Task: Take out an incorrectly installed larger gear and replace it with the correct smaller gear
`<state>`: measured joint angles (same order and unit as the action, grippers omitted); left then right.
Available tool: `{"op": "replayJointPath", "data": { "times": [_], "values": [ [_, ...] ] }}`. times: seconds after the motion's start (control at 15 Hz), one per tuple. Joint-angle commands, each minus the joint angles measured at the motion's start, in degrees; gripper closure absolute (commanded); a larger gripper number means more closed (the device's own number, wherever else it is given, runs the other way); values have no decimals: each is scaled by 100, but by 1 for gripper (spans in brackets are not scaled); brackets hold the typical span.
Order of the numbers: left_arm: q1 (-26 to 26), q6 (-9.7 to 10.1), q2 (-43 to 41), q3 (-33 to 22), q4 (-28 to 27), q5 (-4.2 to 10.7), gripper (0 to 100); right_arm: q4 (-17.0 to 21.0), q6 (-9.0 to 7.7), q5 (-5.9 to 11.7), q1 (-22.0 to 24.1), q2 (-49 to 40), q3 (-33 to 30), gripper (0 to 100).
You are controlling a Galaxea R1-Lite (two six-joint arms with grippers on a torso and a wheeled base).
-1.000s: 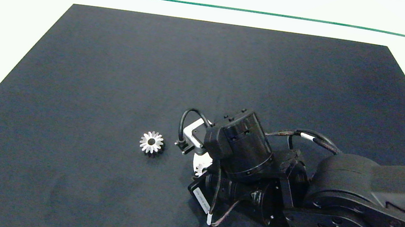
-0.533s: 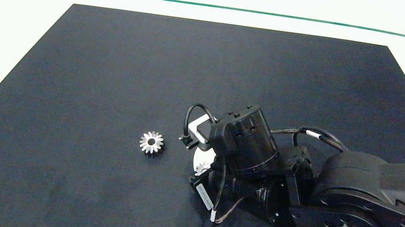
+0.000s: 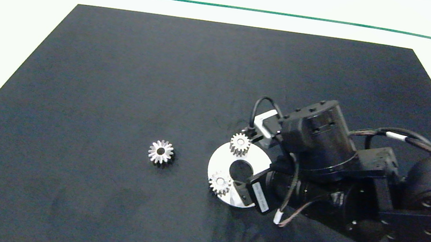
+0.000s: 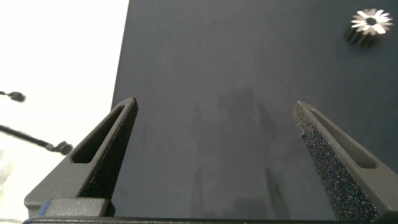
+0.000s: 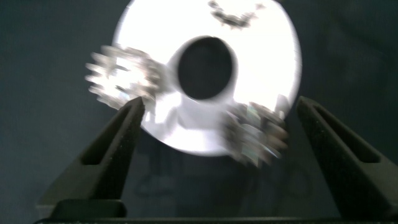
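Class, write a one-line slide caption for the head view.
Right pincer over the silver disc; larger gear lies apart on the mat.

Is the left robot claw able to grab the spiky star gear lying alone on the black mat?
Probably yes. The larger gear lies alone on the black mat, nothing around it, and the left gripper is open, facing it with only bare mat between.

— Centre of the head view? Larger gear (image 3: 161,152) flat on the mat (image 3: 119,82), left of the disc (image 3: 219,161) and well apart from it.

— On the disc? Three small gears: one (image 3: 240,144) at the upper rim, one (image 3: 220,183) at the lower left rim, one at the right under the gripper, central hole (image 3: 240,171) between them.

— Right of the disc? Right arm (image 3: 358,187) entering from the right edge, overlapping the disc's right side.
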<state>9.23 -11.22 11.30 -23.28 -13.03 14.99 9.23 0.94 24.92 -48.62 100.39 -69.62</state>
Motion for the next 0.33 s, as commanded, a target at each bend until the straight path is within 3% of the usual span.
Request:
{"op": "replayJointPath", "data": {
  "times": [0.07,0.27,0.33],
  "values": [
    [-237,-12,-75,-9,-6,12,0,158,64,233,669,-1144,537,0],
    [-554,-47,-234,-45,-279,12,0,264,47,751,1074,-2111,933,0],
    [-562,-47,-286,-45,-323,12,0,387,47,804,1205,-2507,1047,0]
  ]
}}
